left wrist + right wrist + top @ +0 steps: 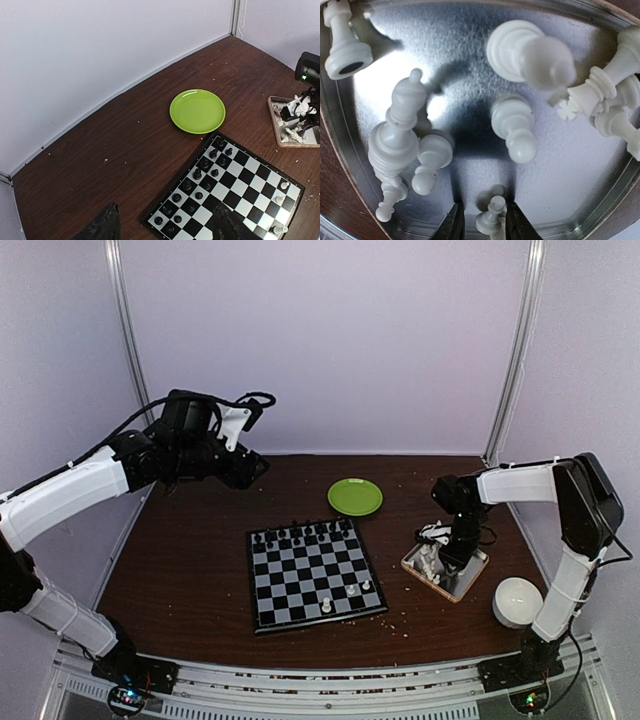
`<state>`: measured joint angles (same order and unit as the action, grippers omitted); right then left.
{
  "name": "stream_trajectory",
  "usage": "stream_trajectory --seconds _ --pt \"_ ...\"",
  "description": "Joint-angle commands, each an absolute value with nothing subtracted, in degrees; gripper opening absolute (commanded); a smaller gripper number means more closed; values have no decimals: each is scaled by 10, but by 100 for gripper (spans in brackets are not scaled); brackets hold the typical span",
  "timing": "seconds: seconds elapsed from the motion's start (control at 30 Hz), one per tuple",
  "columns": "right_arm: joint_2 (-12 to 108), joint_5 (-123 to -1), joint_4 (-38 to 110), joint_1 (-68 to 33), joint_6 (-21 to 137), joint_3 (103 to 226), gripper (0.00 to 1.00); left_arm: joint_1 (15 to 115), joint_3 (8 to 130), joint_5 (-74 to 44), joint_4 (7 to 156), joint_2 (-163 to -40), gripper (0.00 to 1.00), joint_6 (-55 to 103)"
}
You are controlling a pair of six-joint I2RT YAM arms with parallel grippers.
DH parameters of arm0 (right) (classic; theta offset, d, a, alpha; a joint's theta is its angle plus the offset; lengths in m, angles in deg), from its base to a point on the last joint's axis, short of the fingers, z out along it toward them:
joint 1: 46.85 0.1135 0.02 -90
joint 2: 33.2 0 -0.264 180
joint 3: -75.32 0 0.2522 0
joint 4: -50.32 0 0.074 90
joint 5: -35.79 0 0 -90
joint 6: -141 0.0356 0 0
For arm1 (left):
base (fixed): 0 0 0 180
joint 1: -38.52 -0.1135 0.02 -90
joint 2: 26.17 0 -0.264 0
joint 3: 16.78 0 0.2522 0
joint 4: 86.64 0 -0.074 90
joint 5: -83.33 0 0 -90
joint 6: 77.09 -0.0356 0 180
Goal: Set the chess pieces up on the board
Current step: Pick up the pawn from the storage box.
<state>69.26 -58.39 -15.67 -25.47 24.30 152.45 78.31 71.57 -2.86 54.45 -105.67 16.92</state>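
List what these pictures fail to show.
- Right wrist view: whether the right gripper pinches the white pawn; the bottom edge cuts off its base.
- Top view: which white pieces lie in the tray; the right gripper covers most.
- Left wrist view: part of the board, cut by the bottom edge.

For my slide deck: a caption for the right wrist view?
Right tool straddling one small white piece among loose chessmen in the tray.

chess pieces [512,125]: smooth white plastic, faint sheen
tray [470,65]: shiny metal, finely grained
table [190,560]: dark matt wood
plate [197,110]: glossy green
board [300,585]: smooth
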Motion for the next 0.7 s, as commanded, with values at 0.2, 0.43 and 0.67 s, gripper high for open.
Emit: stream_trajectory --seconds 0.2,0.43,0.67 --pt "706 -540 -154 -258 257 1525 29 780 734 -34 547 -1063 64 172" --pt "711 -542 -157 -258 257 1525 21 780 734 -34 546 -1063 64 171" --pt "704 -553 -159 -258 256 1533 11 780 735 -37 545 -1064 64 172"
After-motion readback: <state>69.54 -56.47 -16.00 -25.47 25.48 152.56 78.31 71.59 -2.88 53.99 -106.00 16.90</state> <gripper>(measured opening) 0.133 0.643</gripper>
